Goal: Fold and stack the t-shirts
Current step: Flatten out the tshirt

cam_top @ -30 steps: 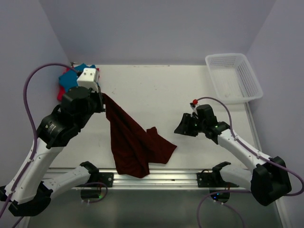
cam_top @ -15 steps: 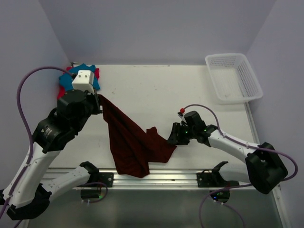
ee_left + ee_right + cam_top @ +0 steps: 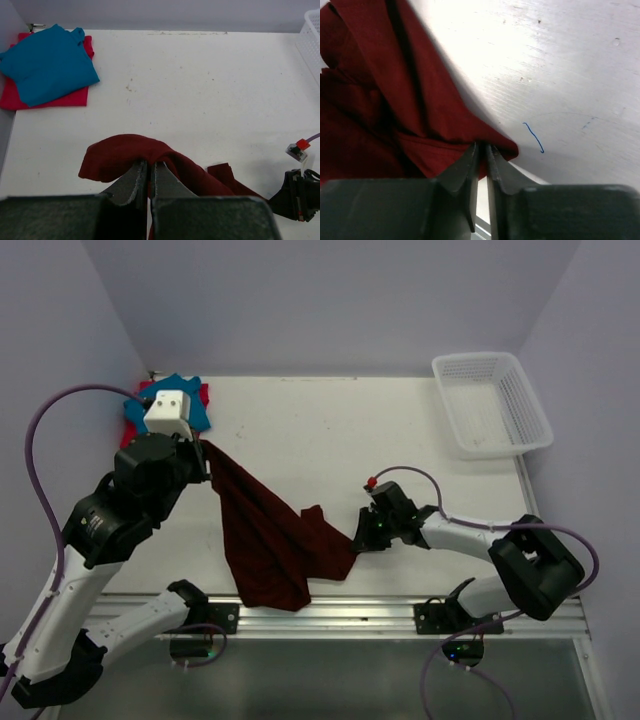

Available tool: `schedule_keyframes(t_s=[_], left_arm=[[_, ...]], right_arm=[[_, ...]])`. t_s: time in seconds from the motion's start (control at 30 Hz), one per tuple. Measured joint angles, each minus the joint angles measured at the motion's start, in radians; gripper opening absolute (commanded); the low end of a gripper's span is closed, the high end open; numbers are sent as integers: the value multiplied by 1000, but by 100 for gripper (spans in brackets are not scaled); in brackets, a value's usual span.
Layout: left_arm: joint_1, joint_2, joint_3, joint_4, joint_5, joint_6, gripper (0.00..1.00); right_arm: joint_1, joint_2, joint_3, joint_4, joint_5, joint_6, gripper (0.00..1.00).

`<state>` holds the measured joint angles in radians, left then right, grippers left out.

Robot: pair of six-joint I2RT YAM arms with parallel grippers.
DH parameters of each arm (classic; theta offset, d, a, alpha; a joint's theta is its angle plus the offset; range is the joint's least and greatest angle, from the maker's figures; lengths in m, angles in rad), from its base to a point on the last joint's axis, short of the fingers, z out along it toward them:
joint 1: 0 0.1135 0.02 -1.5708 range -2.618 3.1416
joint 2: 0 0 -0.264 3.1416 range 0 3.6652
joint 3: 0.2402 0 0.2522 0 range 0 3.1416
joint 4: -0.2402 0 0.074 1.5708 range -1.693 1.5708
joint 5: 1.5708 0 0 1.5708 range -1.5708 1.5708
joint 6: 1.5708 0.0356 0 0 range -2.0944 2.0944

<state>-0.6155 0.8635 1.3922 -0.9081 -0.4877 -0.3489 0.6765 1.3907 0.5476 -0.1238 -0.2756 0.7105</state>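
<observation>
Right wrist view: right gripper (image 3: 481, 147) pinches the right corner of the maroon shirt (image 3: 395, 100), low on the table (image 3: 330, 430) by its near edge.
Left side: left gripper (image 3: 149, 167) is clamped on the other corner, held up high.
Long line: cloth runs between the 2 grippers, far-left to near-right.
Next move: probably pull apart to spread it.
Far left corner: teal shirt (image 3: 47, 65) lies on the red shirt (image 3: 55, 99).
</observation>
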Motion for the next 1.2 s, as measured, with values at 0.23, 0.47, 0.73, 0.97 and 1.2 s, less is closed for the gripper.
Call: schedule_keyframes(t_s=[0.23, 0.47, 0.73, 0.97, 1.2], left_arm=[[0, -3, -19, -1, -8, 0, 0], [0, -15, -40, 1, -16, 0, 0], [0, -18, -79, 4, -19, 0, 0], [0, -20, -109, 11, -19, 1, 0], [0, -47, -149, 16, -25, 1, 0]], right_arm=[[26, 19, 5, 26, 27, 13, 0], [31, -94, 63, -139, 175, -31, 0], [32, -274, 228, -355, 426, -103, 0], [32, -381, 338, -517, 703, -129, 0], [32, -462, 386, -650, 1004, -117, 0]])
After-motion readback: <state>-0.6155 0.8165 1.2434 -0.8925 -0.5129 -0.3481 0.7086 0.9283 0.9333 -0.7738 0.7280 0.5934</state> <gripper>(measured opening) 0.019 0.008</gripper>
